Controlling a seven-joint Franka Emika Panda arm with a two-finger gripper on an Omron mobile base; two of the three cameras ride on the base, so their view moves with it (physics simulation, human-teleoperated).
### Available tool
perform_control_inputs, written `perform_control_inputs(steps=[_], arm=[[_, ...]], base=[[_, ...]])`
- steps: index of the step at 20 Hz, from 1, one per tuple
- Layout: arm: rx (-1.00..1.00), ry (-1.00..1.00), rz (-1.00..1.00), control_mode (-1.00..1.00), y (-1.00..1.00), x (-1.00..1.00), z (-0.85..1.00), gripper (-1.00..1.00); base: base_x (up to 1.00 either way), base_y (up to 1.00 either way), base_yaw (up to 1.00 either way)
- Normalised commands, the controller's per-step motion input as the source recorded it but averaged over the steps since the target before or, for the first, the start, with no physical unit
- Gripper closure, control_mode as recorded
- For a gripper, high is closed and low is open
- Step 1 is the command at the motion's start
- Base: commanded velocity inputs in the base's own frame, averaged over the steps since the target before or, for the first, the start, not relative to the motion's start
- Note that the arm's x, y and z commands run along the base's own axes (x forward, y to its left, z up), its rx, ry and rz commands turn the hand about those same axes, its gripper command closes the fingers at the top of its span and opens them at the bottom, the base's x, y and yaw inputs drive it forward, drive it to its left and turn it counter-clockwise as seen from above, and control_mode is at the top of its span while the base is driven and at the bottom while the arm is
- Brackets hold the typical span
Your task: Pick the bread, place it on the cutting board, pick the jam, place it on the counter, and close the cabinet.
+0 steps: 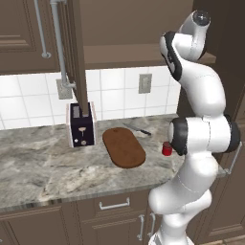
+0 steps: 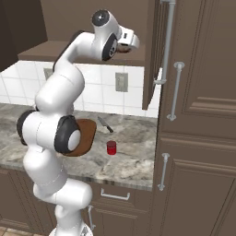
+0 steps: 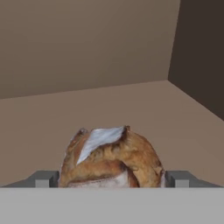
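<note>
The arm reaches up into the open wall cabinet [image 1: 143, 28], whose door [image 1: 79, 57] stands swung out edge-on above the toaster [image 1: 81, 124]. In the right base view the tool [image 2: 124, 46] sits at the cabinet shelf [image 2: 41, 51], pointing inward. The hand view looks along the tool onto the bread [image 3: 111, 157], a lumpy tan-brown bun with a pale patch on top, resting on the brown shelf floor [image 3: 131, 105]. The bun lies between the two fingertips [image 3: 43, 179], one on each side of it. The jaws stand wide, nearly as far apart as the bun is broad; whether the tips press on the bun or merely flank it cannot be told, and the bun still sits on the shelf.

Down on the worktop [image 1: 43, 162], the oval reddish-brown cutting board [image 1: 123, 147] lies flat and bare, just right of the toaster. A knife [image 1: 138, 129] lies behind the board, near the tiled wall. The jam [image 2: 111, 147], a small red jar, stands upright on the worktop near the board's right end, apart from it; in the left base view it shows just beside the arm's dark elbow joint. Drawers with short silver handles [image 1: 114, 205] run below the worktop edge.
</note>
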Motion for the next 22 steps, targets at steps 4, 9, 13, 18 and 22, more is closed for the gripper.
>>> perform_control_inputs(steps=[4, 9, 13, 18, 22], arm=[[0.0, -0.03, 0.0, -1.0, 0.03, -0.48, 0.0, 1.0], [0.0, -0.06, 0.0, -1.0, 0.06, -0.51, 0.0, 1.0], [0.0, -0.06, 0.0, -1.0, 0.11, -0.51, 0.0, 1.0], [0.0, -0.03, 0.0, -1.0, 0.18, -0.47, 0.0, 1.0], [0.0, -0.01, 0.0, -1.0, 0.26, -0.38, 0.0, 1.0]], base=[[0.0, 0.0, 0.0], [0.0, 0.0, 0.0], [0.0, 0.0, 0.0], [0.0, 0.0, 0.0], [0.0, 0.0, 0.0]])
